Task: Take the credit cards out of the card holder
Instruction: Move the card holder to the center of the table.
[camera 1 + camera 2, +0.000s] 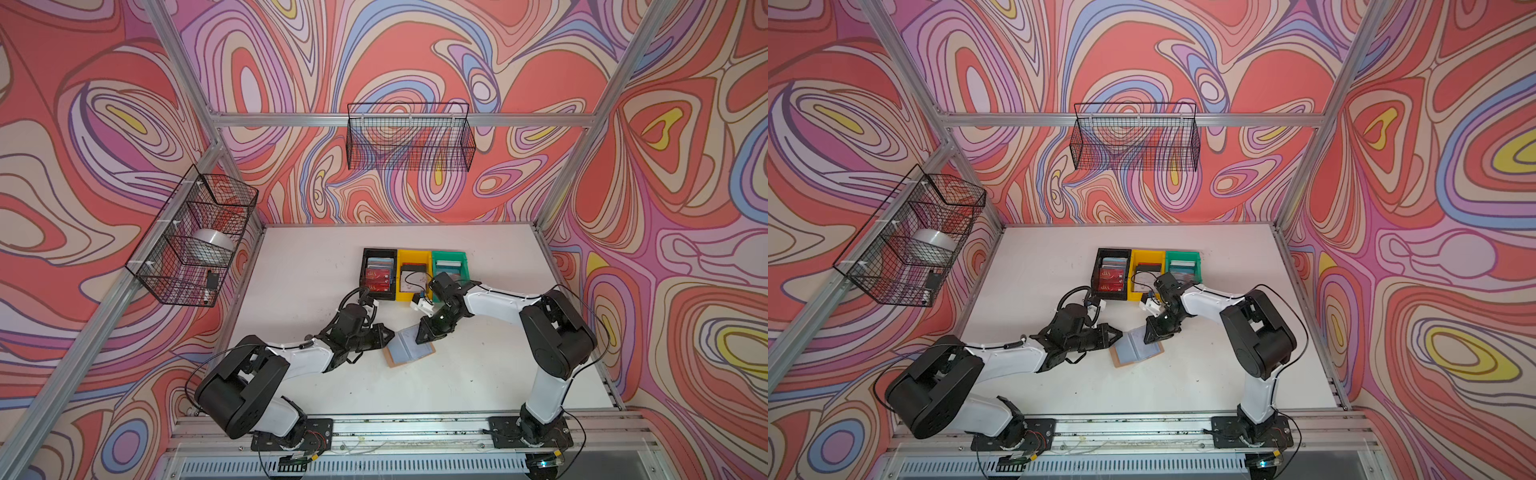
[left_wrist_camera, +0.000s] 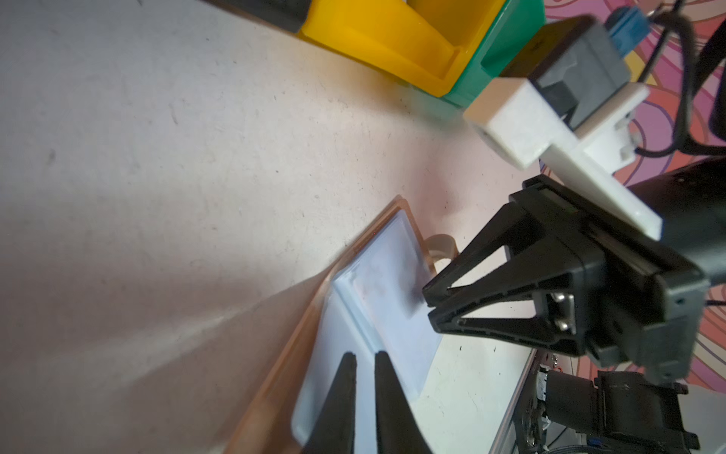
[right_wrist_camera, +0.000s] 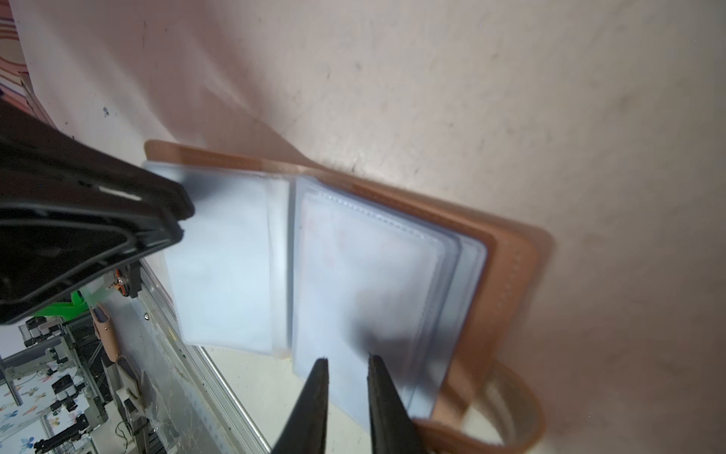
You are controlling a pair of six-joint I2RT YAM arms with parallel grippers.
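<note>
In both top views the tan, leather-like booklet card holder (image 1: 409, 348) lies open on the white tabletop (image 1: 316, 266). The left gripper (image 1: 391, 332) is at 1 side of it and the right gripper (image 1: 417, 340) is over the other half. Flat red and pale credit cards (image 1: 377, 277) lie in the black plastic bin (image 1: 365, 252) beyond.

In the left wrist view, the left gripper (image 2: 364, 355) shows a slim gap over a bluish clear sleeve page (image 2: 377, 283). I cannot tell whether it nips the page. The right gripper (image 2: 429, 302) is over the other page, across the fold, nearly closed.

In the right wrist view, the right gripper (image 3: 345, 359) shows the same slim gap, and I cannot tell if it grips anything. A pale rectangle with faint reddish marks sits inside the sleeve and is probably a card.

The left gripper should pin its page flat. The right should catch only the card's edge and draw it out low and straight, so the booklet does not lift.
</note>
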